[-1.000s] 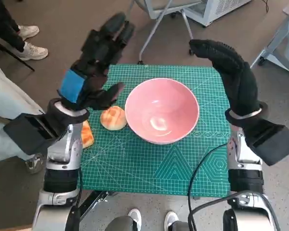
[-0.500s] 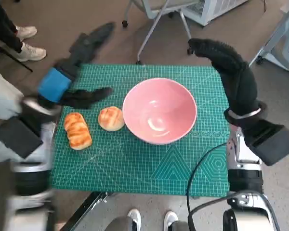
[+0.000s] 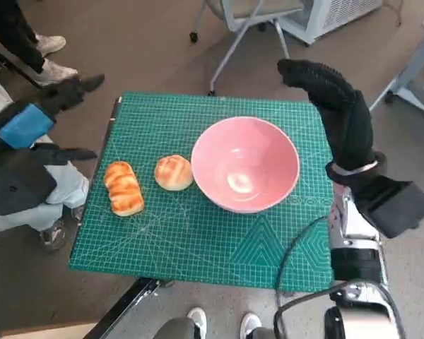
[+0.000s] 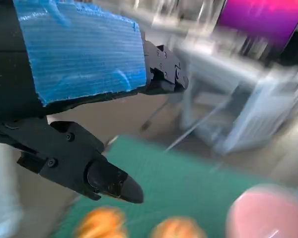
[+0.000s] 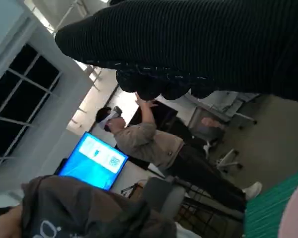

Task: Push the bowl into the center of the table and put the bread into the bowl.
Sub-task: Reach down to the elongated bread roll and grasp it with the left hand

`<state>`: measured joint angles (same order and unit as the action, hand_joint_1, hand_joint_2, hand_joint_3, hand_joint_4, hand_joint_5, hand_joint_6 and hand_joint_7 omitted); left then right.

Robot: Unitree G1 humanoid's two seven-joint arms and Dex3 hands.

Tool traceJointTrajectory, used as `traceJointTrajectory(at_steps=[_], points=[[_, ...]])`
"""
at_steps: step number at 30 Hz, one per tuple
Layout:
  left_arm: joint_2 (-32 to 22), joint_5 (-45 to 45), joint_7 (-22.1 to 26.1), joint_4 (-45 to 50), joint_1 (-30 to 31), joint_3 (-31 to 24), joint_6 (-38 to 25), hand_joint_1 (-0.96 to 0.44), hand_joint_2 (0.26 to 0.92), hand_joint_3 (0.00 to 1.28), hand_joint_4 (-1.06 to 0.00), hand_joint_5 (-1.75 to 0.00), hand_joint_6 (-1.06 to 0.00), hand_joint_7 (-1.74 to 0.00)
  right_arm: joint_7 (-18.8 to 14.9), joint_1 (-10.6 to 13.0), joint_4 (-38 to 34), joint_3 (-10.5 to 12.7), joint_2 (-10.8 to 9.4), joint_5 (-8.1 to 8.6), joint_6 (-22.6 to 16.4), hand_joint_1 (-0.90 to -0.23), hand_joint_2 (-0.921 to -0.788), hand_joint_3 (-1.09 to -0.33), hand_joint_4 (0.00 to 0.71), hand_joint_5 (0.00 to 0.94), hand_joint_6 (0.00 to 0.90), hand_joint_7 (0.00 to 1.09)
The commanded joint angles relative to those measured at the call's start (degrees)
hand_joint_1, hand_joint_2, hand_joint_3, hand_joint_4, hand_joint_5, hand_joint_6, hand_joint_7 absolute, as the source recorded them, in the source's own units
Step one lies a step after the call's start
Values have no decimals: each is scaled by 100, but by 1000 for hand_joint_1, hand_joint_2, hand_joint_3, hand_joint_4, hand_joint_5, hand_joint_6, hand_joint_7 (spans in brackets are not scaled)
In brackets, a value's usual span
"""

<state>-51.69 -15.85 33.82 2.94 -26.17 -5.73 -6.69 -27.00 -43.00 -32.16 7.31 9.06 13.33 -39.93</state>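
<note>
Bowl (image 3: 246,164) centre frame, two breads (image 3: 174,172) left of it. Left hand (image 3: 30,126) far left, fingers wide, empty. Right hand (image 3: 333,106) upper right, fingers wide, empty.

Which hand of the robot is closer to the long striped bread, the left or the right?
Left. The left hand is off the mat's edge beside the long bread; the right hand is beyond the bowl.
</note>
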Motion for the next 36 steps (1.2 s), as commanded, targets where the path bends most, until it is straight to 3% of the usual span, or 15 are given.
traceJointTrajectory(at_steps=[1, 14, 36], points=[[-228, -158, 257, -58, 112, 235, -14, 90, 776, 17, -178, -4, -344, -25, -56, 16, -176, 8, -11, 52, -19, -659, -921, -731, 163, 1, -1, 495], [-353, -352, 606, -310, 277, 722, 290, 119, 792, 20, -199, -5, -361, -13, -128, -39, -331, 23, -31, 149, -47, -660, -921, -727, 164, 2, -1, 498], [172, -1197, 449, -1425, -13, 1777, 632, 40, 776, 6, -221, -1, -393, -6, -139, -12, -239, 26, 27, 221, 83, -654, -921, -733, 162, 1, -1, 499]])
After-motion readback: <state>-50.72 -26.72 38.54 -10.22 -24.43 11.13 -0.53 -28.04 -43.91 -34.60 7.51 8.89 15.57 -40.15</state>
